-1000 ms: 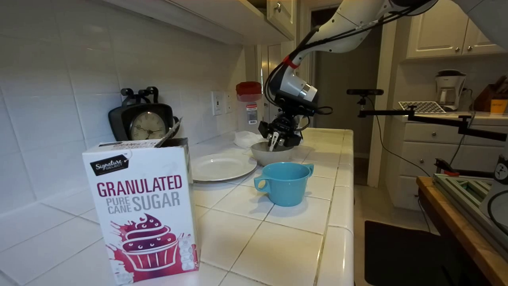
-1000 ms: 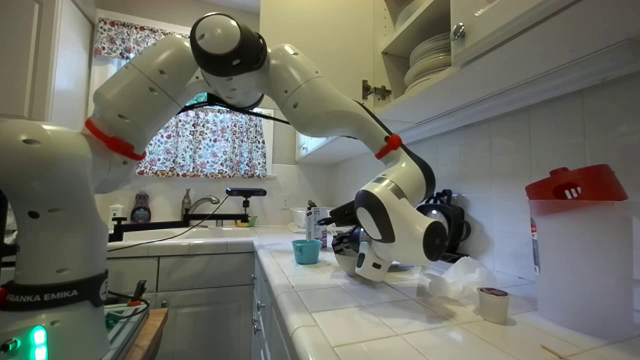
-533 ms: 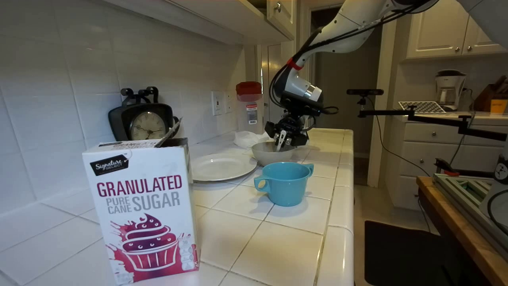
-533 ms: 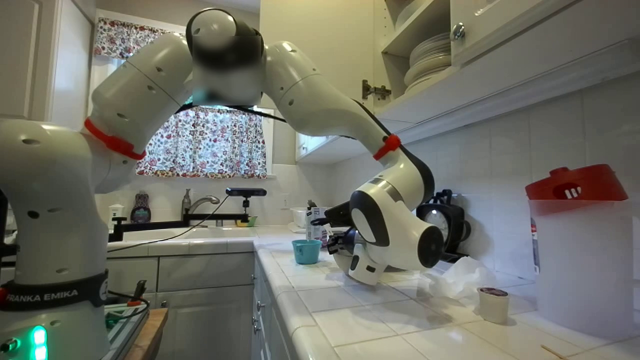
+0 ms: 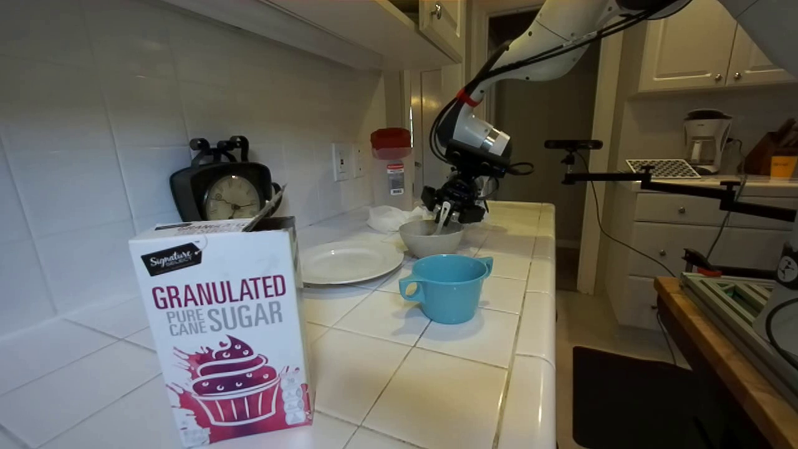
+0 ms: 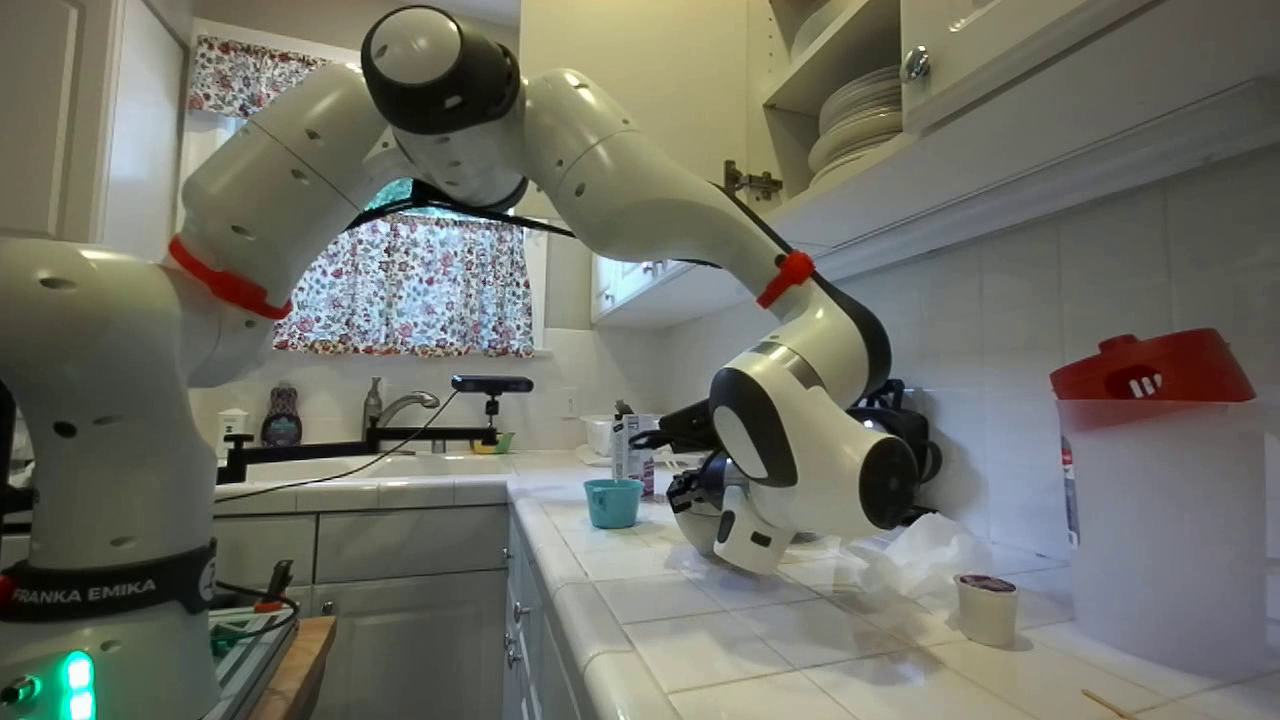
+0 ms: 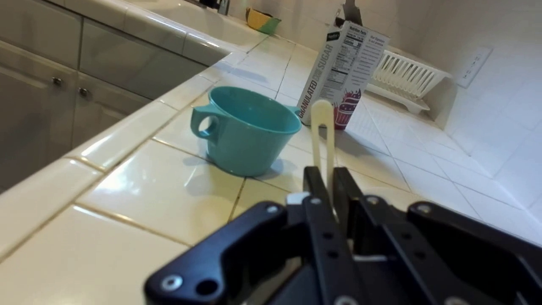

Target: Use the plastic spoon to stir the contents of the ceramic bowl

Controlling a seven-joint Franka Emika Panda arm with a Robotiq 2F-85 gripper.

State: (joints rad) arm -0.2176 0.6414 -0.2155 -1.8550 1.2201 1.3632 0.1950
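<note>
Counter tile point(image 5: 501, 294) between edge point(image 5: 540, 290) and cup point(image 5: 450, 292) — pincer point(image 7: 328, 182) (pinched tight on spoon point(image 7: 322, 111)) over bowl point(image 5: 430, 243).

Worktop point(image 5: 355, 352) is faced in glossy tile, edges included. Two-handled cup point(image 5: 452, 293) near the front edge is finished in smooth, semi-gloss plastic. Plastic spoon point(image 7: 323, 108) and ceramic bowl point(image 5: 430, 244) are finished smooth, plate point(image 5: 349, 262) glossy. Sugar carton point(image 5: 221, 324) is made of printed paperboard.
</note>
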